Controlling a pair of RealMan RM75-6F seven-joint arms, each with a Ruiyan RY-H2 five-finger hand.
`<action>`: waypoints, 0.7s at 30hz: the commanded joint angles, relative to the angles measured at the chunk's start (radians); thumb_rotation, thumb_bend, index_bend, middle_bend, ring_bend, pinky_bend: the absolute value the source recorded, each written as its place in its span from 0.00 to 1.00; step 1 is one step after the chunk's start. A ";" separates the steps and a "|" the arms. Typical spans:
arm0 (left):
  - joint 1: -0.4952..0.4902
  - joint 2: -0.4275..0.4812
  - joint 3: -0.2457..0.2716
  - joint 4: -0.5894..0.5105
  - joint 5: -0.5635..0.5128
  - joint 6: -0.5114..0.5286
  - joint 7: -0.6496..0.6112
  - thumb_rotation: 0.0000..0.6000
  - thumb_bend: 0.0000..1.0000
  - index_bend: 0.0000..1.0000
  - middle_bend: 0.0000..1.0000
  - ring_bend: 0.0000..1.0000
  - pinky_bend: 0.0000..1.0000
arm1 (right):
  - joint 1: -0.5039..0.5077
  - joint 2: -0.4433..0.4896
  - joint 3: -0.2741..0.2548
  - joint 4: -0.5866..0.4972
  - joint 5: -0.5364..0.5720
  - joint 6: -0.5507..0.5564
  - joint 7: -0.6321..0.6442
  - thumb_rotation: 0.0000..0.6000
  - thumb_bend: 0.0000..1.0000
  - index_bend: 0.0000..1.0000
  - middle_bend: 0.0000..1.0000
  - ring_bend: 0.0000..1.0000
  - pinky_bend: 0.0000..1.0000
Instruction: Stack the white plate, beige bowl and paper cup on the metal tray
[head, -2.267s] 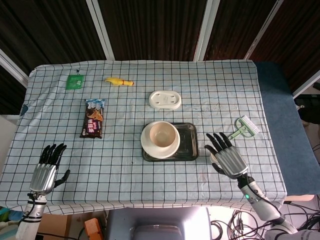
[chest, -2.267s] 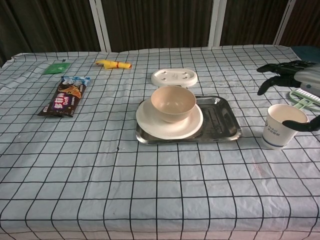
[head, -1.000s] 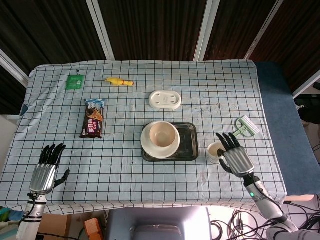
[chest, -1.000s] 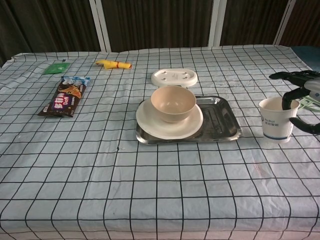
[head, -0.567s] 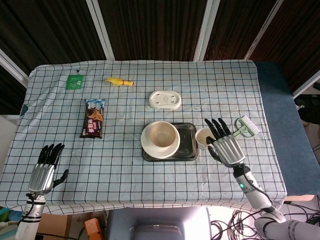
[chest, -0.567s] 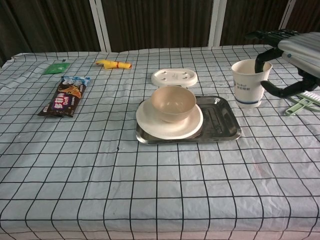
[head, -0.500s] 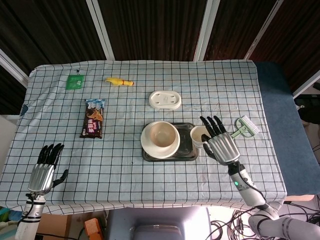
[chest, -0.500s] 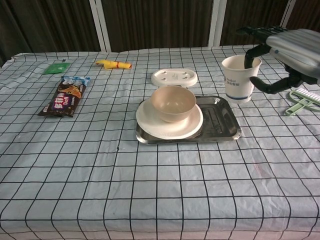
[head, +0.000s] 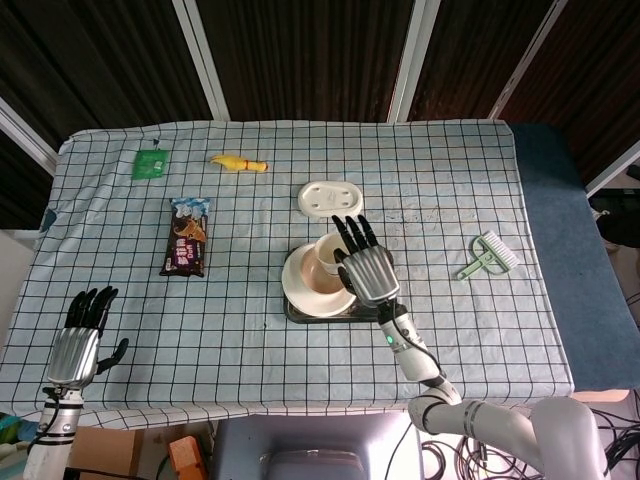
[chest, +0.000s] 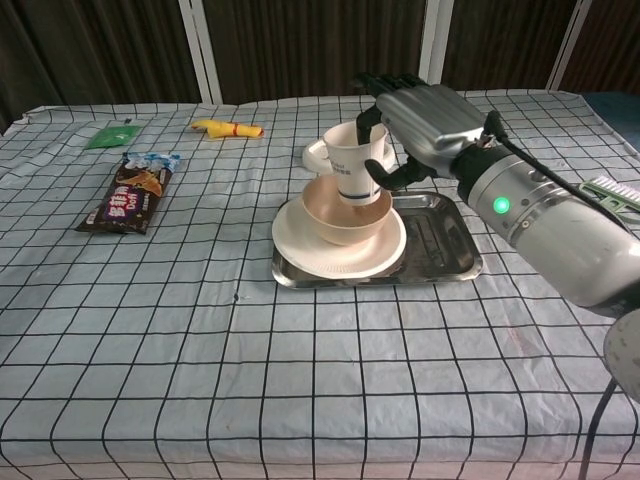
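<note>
The right hand (head: 368, 268), seen from the head view, holds the white paper cup (head: 326, 255) over the round beige bowl (head: 310, 271), its fingers pointing toward the far edge of the table and covering most of the cup. The bowl sits on the round white plate (head: 305, 297), and the plate rests on the left part of the rectangular metal tray (head: 340, 313), whose right side is hidden by the hand. The left hand (head: 76, 345) hangs at the near left corner of the blue-checked tablecloth (head: 240, 340), fingers spread and holding nothing. A dark brown snack packet (head: 186, 238) lies lengthwise toward the camera; its lettering is too small to read here. Also on the cloth are a green sachet (head: 150, 162), a yellow toy (head: 238, 162), a white oval soap dish (head: 330, 200) and a pale green brush (head: 486, 255).

In the chest view, the right hand (chest: 418, 115) grips the paper cup (chest: 355, 160) from its right side, thumb in front. The cup is upright with a slight tilt, mouth up, its base still just above the bowl (chest: 345, 215). The cup carries a blue band near its base and small blue print that is unreadable. The plate (chest: 340, 255) lies flat on the tray (chest: 440, 245), whose long axis runs left to right. The snack packet (chest: 133, 195) shows white and pink lettering, not legible. The left hand is outside this view.
</note>
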 joint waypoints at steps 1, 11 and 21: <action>-0.001 -0.001 -0.001 0.008 -0.001 -0.004 -0.008 1.00 0.32 0.00 0.06 0.00 0.00 | 0.049 -0.077 0.003 0.091 -0.001 -0.007 0.033 1.00 0.46 0.58 0.01 0.00 0.00; -0.003 -0.006 0.000 0.017 0.003 -0.002 -0.021 1.00 0.32 0.00 0.06 0.00 0.00 | 0.062 -0.137 -0.042 0.204 -0.005 -0.021 0.060 1.00 0.46 0.55 0.01 0.00 0.00; -0.003 -0.004 0.001 0.006 0.006 -0.001 -0.010 1.00 0.32 0.00 0.06 0.00 0.00 | 0.020 -0.096 -0.086 0.190 -0.004 -0.019 0.067 1.00 0.43 0.35 0.01 0.00 0.00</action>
